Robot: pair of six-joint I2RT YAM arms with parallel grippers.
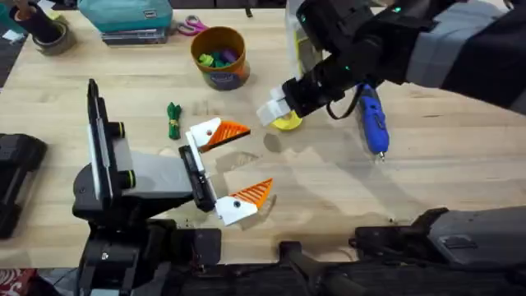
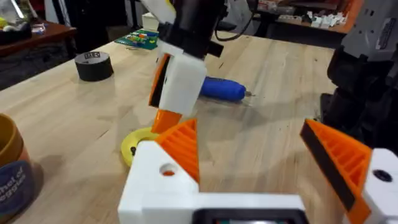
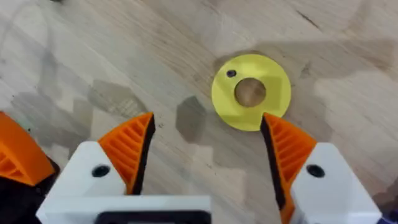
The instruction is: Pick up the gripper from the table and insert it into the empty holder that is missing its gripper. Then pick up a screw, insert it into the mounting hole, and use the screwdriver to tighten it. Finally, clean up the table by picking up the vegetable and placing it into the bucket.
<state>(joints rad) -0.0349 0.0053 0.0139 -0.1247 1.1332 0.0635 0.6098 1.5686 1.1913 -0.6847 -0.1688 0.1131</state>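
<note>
Our right gripper hangs wide over a yellow ring; left gripper spread too, empty. We judge the insert done: both mounts carry orange. Screwdriver lies untouched, vegetable still on the table near the bucket. Bucket label partly readable.

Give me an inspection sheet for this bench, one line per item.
Surface: wooden table, bare in the middle.
Job's things: blue screwdriver lying flat; green vegetable on the table; bucket upright, holding coloured pieces.
Clutter: yellow ring; black tape roll; scissors.
Grippers: left gripper open, raised above the table; right gripper open above the ring.
Cables: a black one at the right arm.
Surroundings: teal case at the far edge.
</note>
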